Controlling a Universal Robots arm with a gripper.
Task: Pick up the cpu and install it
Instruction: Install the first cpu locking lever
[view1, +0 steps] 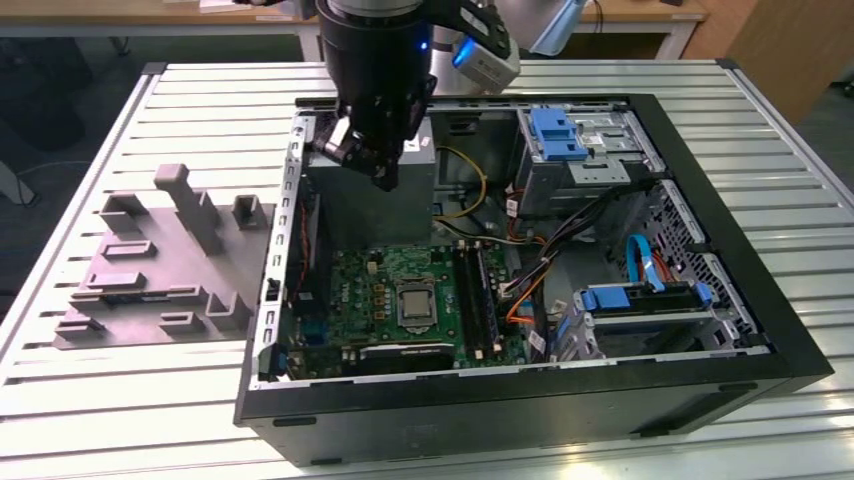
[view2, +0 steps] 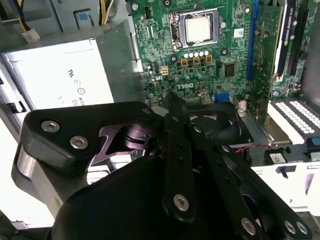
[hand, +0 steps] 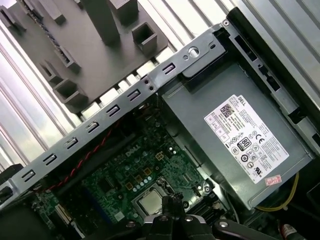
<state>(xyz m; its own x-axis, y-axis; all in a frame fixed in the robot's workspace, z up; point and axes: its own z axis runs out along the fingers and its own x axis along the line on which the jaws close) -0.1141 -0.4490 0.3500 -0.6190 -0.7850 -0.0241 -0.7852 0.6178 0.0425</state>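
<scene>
Black hand (view1: 383, 170) above power supply (hand: 240, 145), fingertips together; cpu (view2: 201, 29) seated in socket.

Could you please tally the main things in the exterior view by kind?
Open black computer case: 1
Green motherboard: 1
Silvery square cpu, seated in its socket: 1
Grey power-supply box: 1
Grey plastic tray with upright blocks: 1
Black gripper: 1
Total: 6

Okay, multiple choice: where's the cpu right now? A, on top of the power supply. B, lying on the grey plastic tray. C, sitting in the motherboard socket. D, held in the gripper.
C: the cpu lies in the motherboard socket, its pale metal top visible in both wrist views.
</scene>
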